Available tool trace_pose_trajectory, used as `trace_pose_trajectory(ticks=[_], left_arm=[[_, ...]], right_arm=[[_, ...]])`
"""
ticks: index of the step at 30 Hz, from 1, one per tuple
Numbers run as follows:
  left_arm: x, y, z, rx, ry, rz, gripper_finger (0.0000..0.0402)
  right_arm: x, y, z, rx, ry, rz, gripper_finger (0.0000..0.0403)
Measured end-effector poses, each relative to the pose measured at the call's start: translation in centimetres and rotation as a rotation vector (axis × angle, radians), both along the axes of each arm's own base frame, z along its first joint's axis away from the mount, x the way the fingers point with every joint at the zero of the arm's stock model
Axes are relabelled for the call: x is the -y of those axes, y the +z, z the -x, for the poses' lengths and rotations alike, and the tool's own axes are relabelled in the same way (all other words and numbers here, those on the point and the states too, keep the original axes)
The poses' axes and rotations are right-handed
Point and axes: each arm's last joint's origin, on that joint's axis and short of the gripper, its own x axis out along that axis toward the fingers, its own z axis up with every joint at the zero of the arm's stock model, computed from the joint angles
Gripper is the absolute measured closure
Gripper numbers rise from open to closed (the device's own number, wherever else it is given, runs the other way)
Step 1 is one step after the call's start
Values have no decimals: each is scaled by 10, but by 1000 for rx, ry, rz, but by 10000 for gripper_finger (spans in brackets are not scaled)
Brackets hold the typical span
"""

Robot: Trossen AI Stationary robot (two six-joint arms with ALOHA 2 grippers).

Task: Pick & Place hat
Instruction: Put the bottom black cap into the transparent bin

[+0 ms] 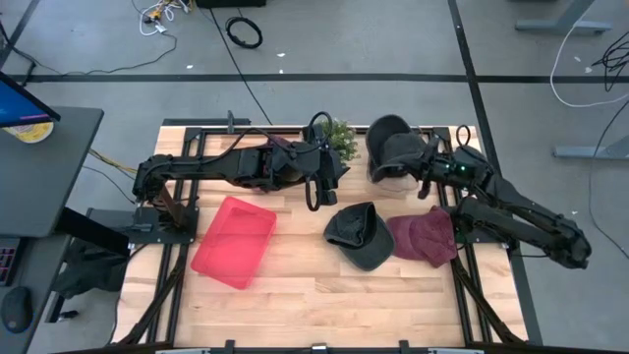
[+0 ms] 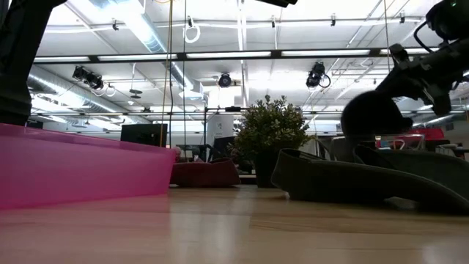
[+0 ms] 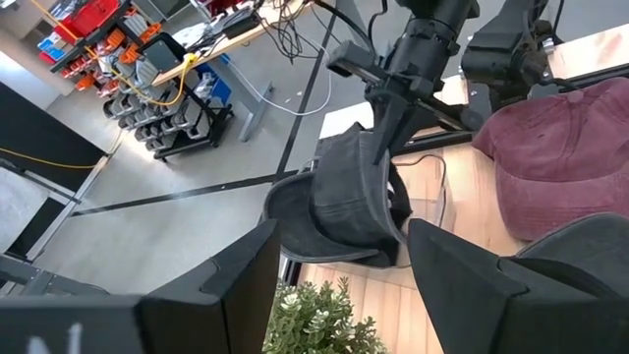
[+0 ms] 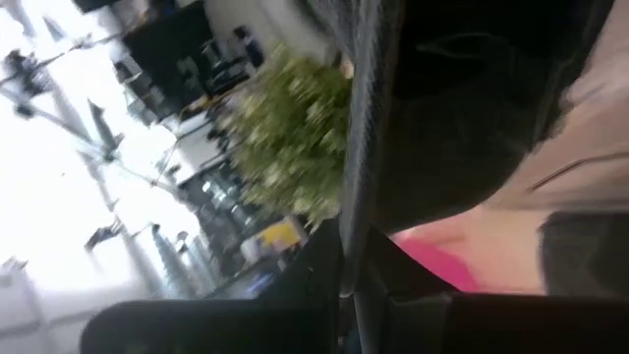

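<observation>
A dark cap [image 1: 389, 146] hangs from my right gripper [image 1: 418, 162] at the table's far right; the left wrist view shows this cap [image 3: 339, 206] below that gripper [image 3: 385, 116]. A grey cap [image 1: 358, 236] and a maroon cap [image 1: 427, 237] lie on the table nearer the front. My left gripper [image 1: 319, 189] is open and hovers mid-table, left of the dark cap and touching nothing. My right gripper pinches the dark cap by its upper edge [image 3: 376, 147] between the two fingers, which come from above and slant down. The cap hangs below the fingers, lifted clear of the table, with its brim [image 3: 295, 202] sticking out to one side.
A pink tray [image 1: 234, 241] lies on the left half of the table. A small green plant [image 1: 339, 138] stands at the far edge. A clear box [image 1: 395, 183] sits under the hanging cap. Bare wood lies along the near edge.
</observation>
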Motion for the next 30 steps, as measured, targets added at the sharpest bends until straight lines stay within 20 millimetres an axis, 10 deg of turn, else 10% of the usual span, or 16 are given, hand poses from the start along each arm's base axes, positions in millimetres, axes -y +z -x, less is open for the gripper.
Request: trace_pose_trajectory(ticks=[15,30], left_arm=[[0,0,0,2,0,0,174],[0,1,-1,14,0,1,174]], right_arm=[[6,-5,7,-69,-62,6,371],[10,22,1,128,-2,239,156]])
